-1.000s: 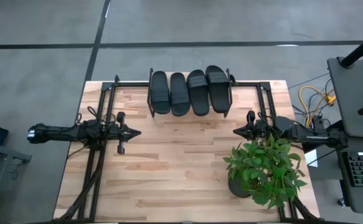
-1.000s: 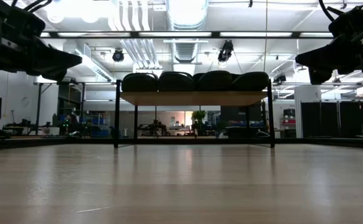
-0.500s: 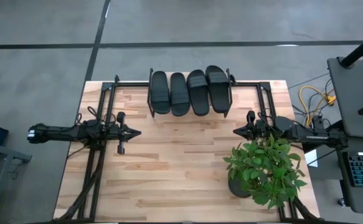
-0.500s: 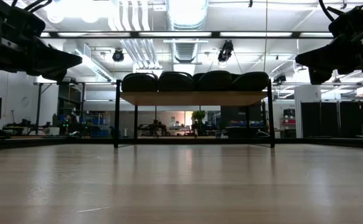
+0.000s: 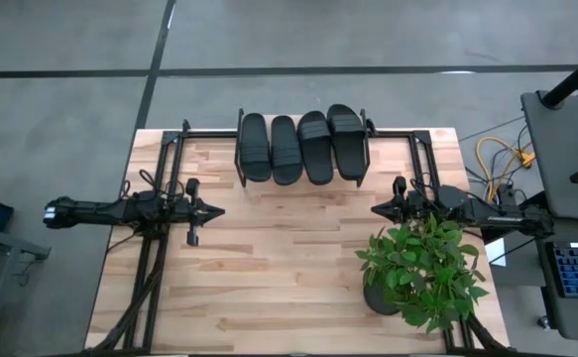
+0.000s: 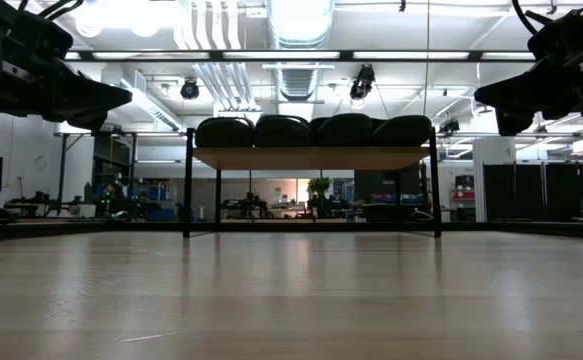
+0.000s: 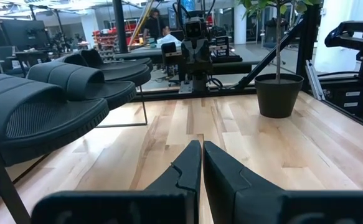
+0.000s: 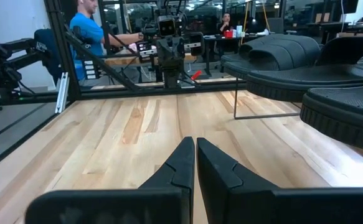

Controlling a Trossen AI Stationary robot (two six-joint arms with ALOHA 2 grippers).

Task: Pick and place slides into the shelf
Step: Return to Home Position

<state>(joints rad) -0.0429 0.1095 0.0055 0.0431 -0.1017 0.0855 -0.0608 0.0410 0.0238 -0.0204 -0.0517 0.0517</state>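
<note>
From above, the four slides (image 5: 301, 147) lie side by side at the back edge of the table (image 5: 269, 258), while the left gripper (image 5: 214, 210) and right gripper (image 5: 376, 208) face each other, well apart. At table height, the slides rest on top of the shelf (image 6: 311, 158). Each wrist view shows that arm's fingers pressed together, holding nothing.

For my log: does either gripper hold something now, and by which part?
Nothing is held. The left gripper and right gripper are shut and empty; all four slides lie on the shelf.
</note>
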